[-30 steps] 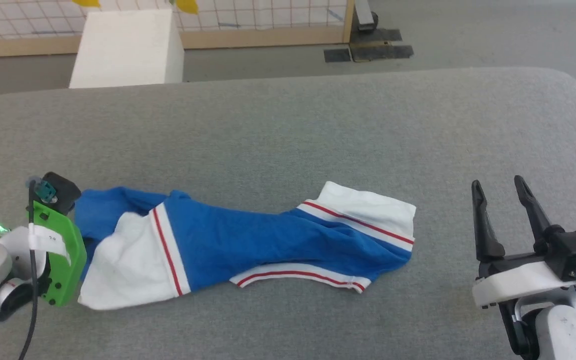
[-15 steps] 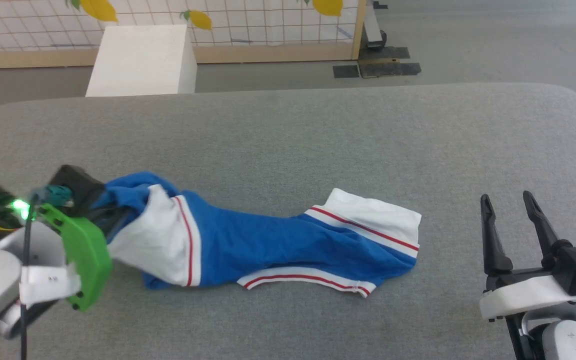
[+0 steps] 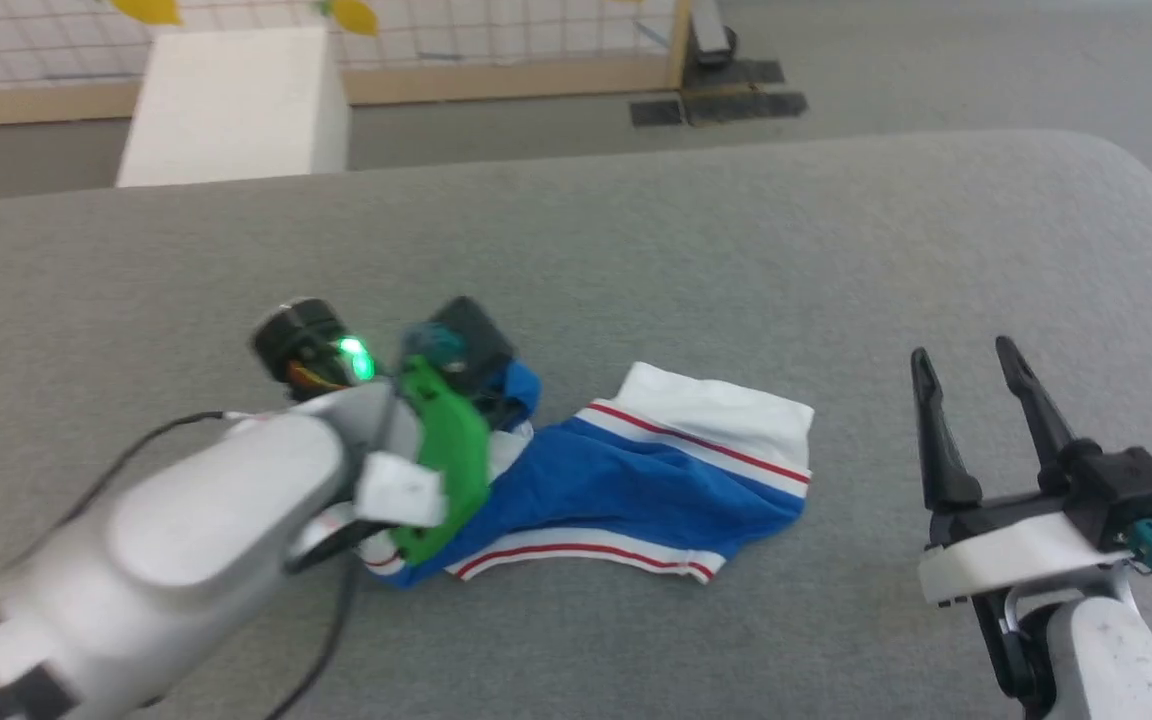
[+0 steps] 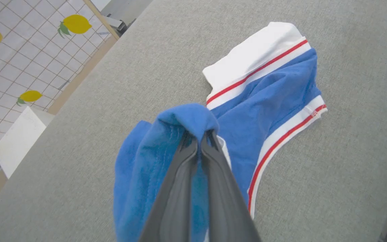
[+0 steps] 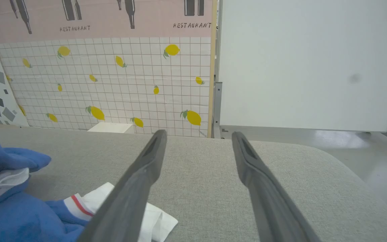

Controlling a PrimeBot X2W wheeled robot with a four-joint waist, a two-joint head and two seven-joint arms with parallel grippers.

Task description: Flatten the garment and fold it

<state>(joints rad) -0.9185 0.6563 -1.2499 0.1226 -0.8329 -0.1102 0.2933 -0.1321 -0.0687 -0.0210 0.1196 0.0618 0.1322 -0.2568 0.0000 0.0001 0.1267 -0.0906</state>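
Note:
The garment (image 3: pixel 636 480), royal blue with white sleeves and red-striped white trim, lies bunched on the grey padded table (image 3: pixel 636 250). My left gripper (image 4: pixel 200 134) is shut on a blue fold of the garment (image 4: pixel 267 111), lifted over the cloth's left half. In the head view the left arm and its green wrist plate cover the gripper (image 3: pixel 506 395) and the shirt's left part. A white sleeve lies flat at the right end. My right gripper (image 3: pixel 966 365) stands open and empty, apart from the garment (image 5: pixel 15 208) to its left.
A white box (image 3: pixel 236 100) stands on the floor beyond the table's far edge. A lemon-patterned tiled wall panel (image 5: pixel 113 84) with a wooden base closes the back. The table's right corner (image 3: pixel 1126 170) is rounded.
My left gripper has carried its pinched blue fold up and to the right, over the garment, doubling the left half onto the middle. The right gripper has stayed put. The camera has shifted slightly.

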